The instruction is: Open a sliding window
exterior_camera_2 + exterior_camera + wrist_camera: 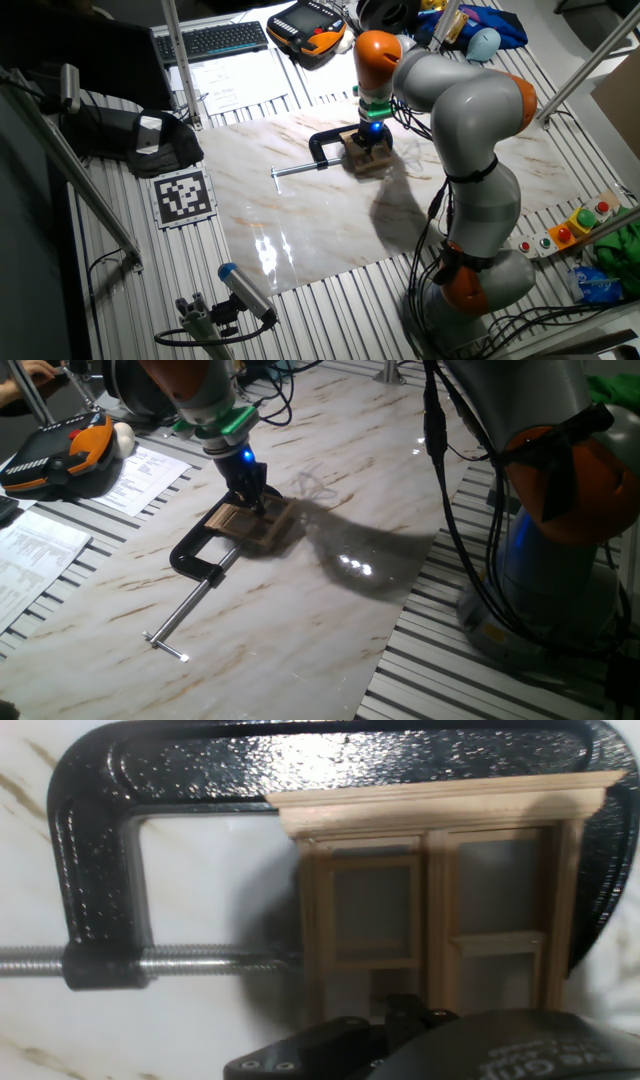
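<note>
In the hand view the tool (400,1020) sits low over the sliding window (440,900), its black body filling the bottom edge; its fingers are together, and only one dark tip shows against the lower panes. The window lies flat near the middle of the marble surface (330,630), held in the black C-clamp (110,850), whose screw rod (180,962) presses on the frame's side. The step in hand appears to be engaging the movable sash. The next move calls for a steady push along the frame's rails, without lifting it from the clamp.
</note>
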Motion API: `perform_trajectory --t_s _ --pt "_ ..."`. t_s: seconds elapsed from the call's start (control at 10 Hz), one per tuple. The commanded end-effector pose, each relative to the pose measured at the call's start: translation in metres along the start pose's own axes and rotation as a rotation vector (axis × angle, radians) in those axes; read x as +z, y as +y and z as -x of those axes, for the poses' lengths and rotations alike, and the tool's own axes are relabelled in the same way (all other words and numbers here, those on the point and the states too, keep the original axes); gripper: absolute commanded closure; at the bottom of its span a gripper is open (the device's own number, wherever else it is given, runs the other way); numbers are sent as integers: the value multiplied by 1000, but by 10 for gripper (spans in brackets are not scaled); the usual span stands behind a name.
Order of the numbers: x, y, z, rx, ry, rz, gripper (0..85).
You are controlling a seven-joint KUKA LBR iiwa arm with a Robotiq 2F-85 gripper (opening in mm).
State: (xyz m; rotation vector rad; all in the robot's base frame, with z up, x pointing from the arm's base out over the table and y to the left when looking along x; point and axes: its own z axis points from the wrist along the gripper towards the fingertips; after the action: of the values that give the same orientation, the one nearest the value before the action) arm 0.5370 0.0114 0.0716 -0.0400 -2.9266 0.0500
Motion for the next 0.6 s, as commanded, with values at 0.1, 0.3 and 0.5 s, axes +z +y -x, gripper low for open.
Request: perform_trajectory --t_s 0.1,0.3,0.5 --pt "6 -9 0 14 -16 35 850" --pt "6 -17 -1 17 -19 36 850" --pt "5 -18 -1 19 -14 41 850"
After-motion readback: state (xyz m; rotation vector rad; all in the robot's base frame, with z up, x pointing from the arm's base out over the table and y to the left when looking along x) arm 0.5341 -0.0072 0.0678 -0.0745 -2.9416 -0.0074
